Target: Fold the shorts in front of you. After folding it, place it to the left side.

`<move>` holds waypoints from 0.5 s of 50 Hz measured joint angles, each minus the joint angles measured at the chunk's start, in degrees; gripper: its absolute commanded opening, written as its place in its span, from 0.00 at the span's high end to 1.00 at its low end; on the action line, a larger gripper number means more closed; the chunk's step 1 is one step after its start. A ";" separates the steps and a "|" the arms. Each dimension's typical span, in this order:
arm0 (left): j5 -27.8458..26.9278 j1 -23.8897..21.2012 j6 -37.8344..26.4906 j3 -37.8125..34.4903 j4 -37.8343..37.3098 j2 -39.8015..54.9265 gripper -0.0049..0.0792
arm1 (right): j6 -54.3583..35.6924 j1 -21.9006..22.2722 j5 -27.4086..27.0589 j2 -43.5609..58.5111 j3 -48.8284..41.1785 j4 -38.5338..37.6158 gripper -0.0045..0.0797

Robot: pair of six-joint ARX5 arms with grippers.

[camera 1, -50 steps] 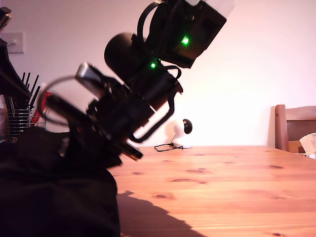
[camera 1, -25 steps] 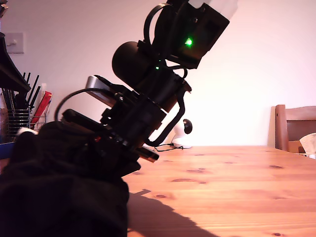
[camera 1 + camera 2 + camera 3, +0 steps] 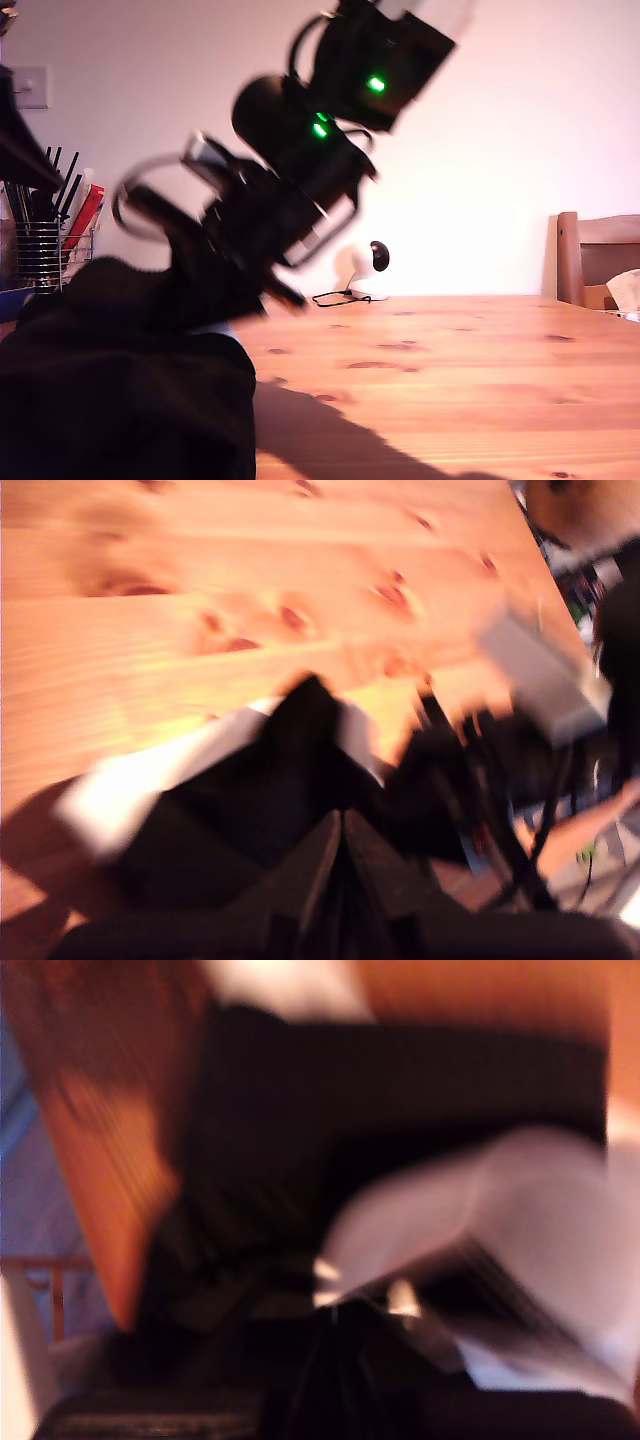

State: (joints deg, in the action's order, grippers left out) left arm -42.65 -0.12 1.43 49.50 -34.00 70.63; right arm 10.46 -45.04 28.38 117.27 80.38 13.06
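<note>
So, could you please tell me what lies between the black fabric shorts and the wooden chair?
Only a small white device with a black cable and bare wooden table, as the exterior view shows, from shorts to chair.

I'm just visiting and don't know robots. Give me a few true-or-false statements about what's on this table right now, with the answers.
1. The shorts are black. True.
2. The shorts lie at the exterior view's right. False: they are heaped at the exterior view's left, and the right part of the table is bare wood.
3. An arm leans down over the shorts. True; it is blurred in the picture.
4. The table is glass. False: it is knotty wood.
5. A wooden chair shows at the exterior view's right edge. True.
6. The arm shows red lights. False: its lights are green.
</note>
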 measured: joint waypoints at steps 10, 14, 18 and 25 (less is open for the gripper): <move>0.02 -3.30 -2.25 0.00 -0.87 0.02 0.96 | -0.31 1.42 4.13 0.00 7.76 7.89 0.96; -0.02 -4.57 -4.31 0.00 -0.81 0.39 0.96 | -2.14 2.19 4.26 0.00 10.47 12.20 0.96; -0.13 -5.88 -5.73 0.00 -0.72 1.60 0.96 | -3.54 3.15 4.26 -0.02 12.72 15.52 0.96; -0.15 -8.28 -6.58 0.00 -0.07 5.68 0.96 | -5.68 4.87 4.24 -0.02 16.11 19.58 0.96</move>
State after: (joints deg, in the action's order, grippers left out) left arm -42.81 -8.40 -5.15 49.50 -34.06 76.31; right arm 4.78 -40.16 32.62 117.25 96.49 32.64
